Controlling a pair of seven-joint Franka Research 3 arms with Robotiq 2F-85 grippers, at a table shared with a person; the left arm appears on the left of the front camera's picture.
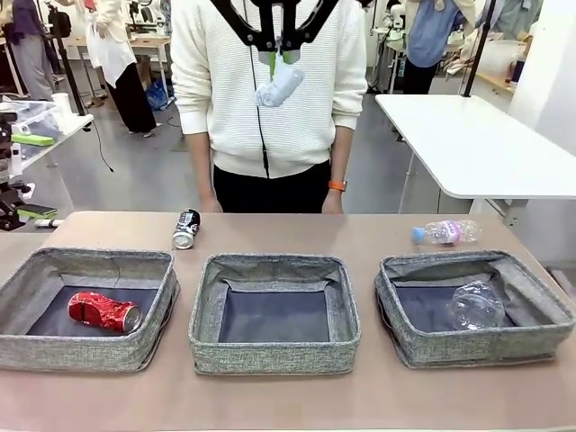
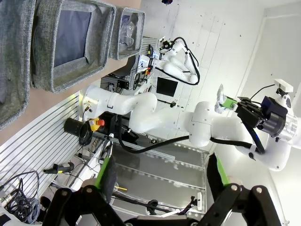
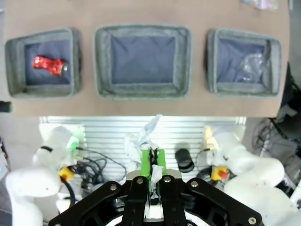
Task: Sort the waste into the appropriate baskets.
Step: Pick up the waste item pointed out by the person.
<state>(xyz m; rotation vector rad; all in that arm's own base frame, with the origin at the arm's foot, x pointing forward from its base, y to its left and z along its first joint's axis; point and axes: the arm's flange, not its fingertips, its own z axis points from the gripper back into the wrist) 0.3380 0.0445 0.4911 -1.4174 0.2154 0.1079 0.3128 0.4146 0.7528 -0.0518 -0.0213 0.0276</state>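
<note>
Three low, rectangular baskets of heathered grey fabric with dark grey lining sit in a row on the smooth tan worktop (image 1: 297, 229). In the front view the left basket (image 1: 81, 353) lies at 8 o'clock, the middle basket (image 1: 270, 355) at 6 o'clock and the right basket (image 1: 468, 346) at 4 o'clock.

A glossy, crushed red can (image 1: 103, 311) lies on its side on the left basket's lining. A clear, crinkled cup (image 1: 474, 306) rests in the right basket. The middle basket's lining shows flat and dark.

A black can (image 1: 185, 229) with a silver end lies on the bare worktop at 11 o'clock from the middle basket, just past the left basket's far corner. A clear bottle (image 1: 445, 232) with a pink label and blue cap lies on its side at 12 o'clock from the right basket, just beyond its far rim.

The right end effector (image 1: 278, 59) hangs high at 12 o'clock, in front of a person (image 1: 207, 90) in a white knit sweater. Its green pads are clenched on a crumpled white paper wad (image 1: 277, 87), which hangs in the air below the fingertips. In the right wrist view the fingers stand almost together, the wad juts past their tips, and the middle basket lies beyond at 12 o'clock.

The left end effector (image 2: 160, 169) is released, its green-padded fingers spread wide apart.
</note>
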